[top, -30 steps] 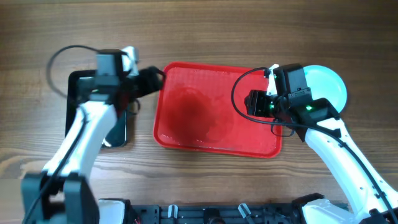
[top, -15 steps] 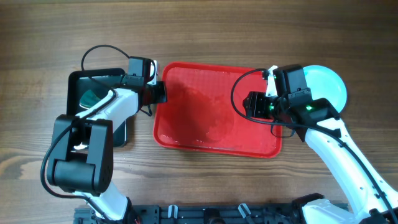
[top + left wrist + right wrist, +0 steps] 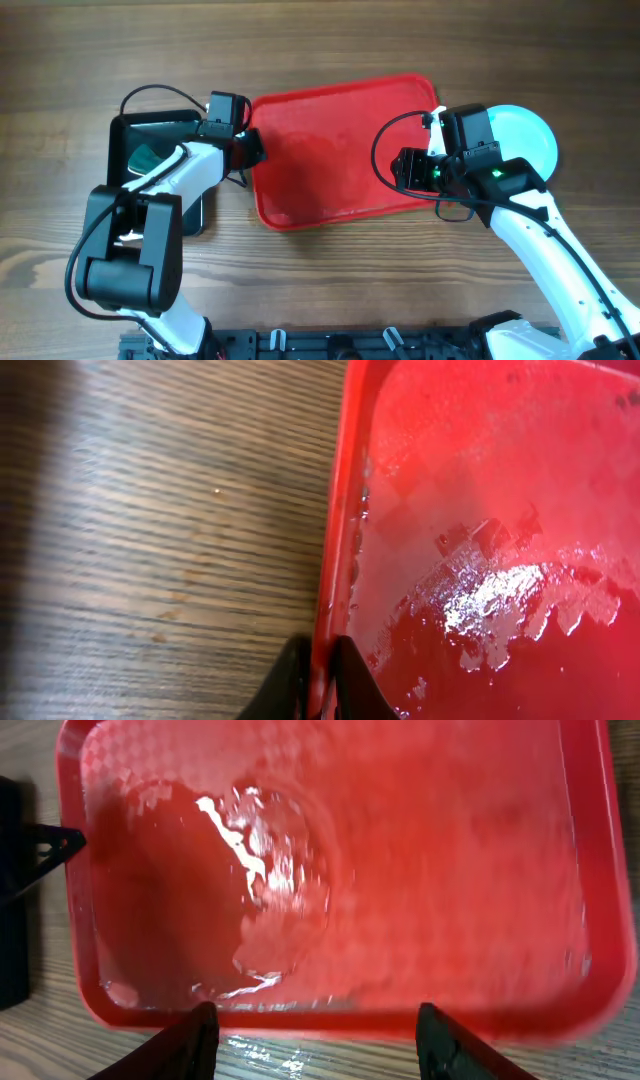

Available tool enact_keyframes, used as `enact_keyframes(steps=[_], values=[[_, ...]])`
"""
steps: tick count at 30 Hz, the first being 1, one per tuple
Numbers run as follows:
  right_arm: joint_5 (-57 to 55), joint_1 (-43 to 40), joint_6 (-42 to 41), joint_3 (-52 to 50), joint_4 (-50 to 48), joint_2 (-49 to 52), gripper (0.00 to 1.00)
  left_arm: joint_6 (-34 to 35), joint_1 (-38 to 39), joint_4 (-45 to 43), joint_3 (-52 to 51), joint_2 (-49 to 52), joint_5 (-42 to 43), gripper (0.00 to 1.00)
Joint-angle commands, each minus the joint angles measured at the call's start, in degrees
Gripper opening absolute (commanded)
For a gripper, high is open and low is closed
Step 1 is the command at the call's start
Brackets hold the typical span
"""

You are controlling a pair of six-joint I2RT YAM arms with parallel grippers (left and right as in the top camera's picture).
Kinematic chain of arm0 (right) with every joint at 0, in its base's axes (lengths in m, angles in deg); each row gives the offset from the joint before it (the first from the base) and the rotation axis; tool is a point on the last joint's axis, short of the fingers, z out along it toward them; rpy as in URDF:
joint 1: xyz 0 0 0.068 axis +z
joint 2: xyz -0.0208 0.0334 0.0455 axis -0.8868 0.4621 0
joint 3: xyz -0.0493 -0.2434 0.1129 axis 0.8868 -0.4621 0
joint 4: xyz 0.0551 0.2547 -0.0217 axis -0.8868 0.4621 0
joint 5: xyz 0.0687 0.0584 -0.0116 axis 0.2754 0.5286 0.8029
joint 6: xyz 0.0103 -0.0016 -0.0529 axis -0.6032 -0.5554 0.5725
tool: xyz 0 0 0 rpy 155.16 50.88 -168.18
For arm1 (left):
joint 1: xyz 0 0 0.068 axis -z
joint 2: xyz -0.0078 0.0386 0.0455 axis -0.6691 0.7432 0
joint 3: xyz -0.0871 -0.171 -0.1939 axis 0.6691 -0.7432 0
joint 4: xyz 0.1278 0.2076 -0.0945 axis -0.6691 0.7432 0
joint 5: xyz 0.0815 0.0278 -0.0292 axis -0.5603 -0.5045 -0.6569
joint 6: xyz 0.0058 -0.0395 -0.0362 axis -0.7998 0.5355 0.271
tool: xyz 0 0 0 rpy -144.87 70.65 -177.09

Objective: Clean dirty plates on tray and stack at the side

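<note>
Where the large red rectangular plastic tray (image 3: 330,150) sits askew on the wooden table (image 3: 400,40), with its right end angled toward the far side, the left gripper (image 3: 250,150) is at the tray's left short edge. In the left wrist view its two dark fingers (image 3: 290,685) pinch the raised rim (image 3: 340,510) narrowly, one finger outside the tray and one inside. Whether this edge is lifted from the table, I cannot tell. The tray floor shines with a wet film (image 3: 250,850).

The right gripper (image 3: 400,165) hangs over the tray's right part, spread wide and holding nothing; its fingertips (image 3: 195,1040) stand well apart at one long rim.

A pale blue round plate (image 3: 530,130) is near the tray's right end, partly hidden under the right arm (image 3: 520,215). A smaller black tray (image 3: 150,128) with a green sponge (image 3: 143,157) is left of the tray.
</note>
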Motion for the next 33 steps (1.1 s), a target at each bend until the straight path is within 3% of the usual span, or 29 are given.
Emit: enact_keyframes(steps=[1, 3, 4, 11, 17, 18, 19, 20, 24, 27, 29, 30, 32, 33], values=[[1.0, 0.3, -0.6, 1.2, 0.0, -0.6, 0.64, 3.0, -0.3, 0.7, -0.4, 1.1, -5.2, 0.11], [1.0, 0.3, -0.6, 1.2, 0.0, -0.6, 0.65, -2.7, -0.3, 0.0, -0.4, 1.1, -5.2, 0.10], [1.0, 0.3, -0.7, 1.2, 0.0, -0.5, 0.65, -5.7, -0.4, -0.2, -0.4, 1.1, -5.2, 0.05], [0.9, 0.3, -0.6, 1.2, -0.4, -0.3, 0.67, -22.1, -0.4, 0.4, -0.4, 1.1, -4.3, 0.04], [0.5, 0.3, -0.5, 1.2, -0.9, -0.3, 0.69, -30.4, -0.4, 2.1, -0.4, 1.1, 1.1, 0.05], [0.3, 0.3, -0.3, 1.2, -1.0, -0.3, 0.71, -30.4, -0.4, 2.0, -0.4, 1.1, 1.0, 0.18], [-0.8, 0.3, 0.1, 1.2, -1.4, -0.3, 0.72, -30.4, -0.4, 2.0, -0.4, 1.1, 1.0, 0.54], [-1.3, 0.3, 0.4, 1.2, -1.7, -0.3, 0.72, -30.3, -0.4, 1.9, -0.4, 1.1, 1.1, 0.78], [-5.2, 0.3, 0.9, 1.2, -5.7, -0.3, 0.74, -19.9, -0.4, -0.5, -0.3, -0.7, 1.4, 0.82], [-10.3, 0.3, 0.8, 1.2, -8.6, 1.5, 0.72, -17.4, -0.4, -1.0, -0.3, -5.0, 4.4, 0.82], [-15.4, 0.3, 0.9, 1.2, -10.8, 5.5, 0.50, -12.9, -0.4, 0.2, -0.3, -9.7, 7.8, 0.77], [-18.6, 0.3, 0.9, 1.2, -11.9, 8.3, 0.47, -10.4, -0.4, 1.9, -0.3, -11.9, 9.0, 0.76], [-22.8, 0.3, 1.0, 1.2, -13.6, 12.6, 0.52, -9.3, -0.3, 4.5, -0.3, -13.6, 10.4, 0.76], [-23.6, 0.2, 2.5, 1.2, -15.4, 15.4, 0.53, -9.3, -0.3, 6.4, -0.3, -13.9, 10.6, 0.81]])
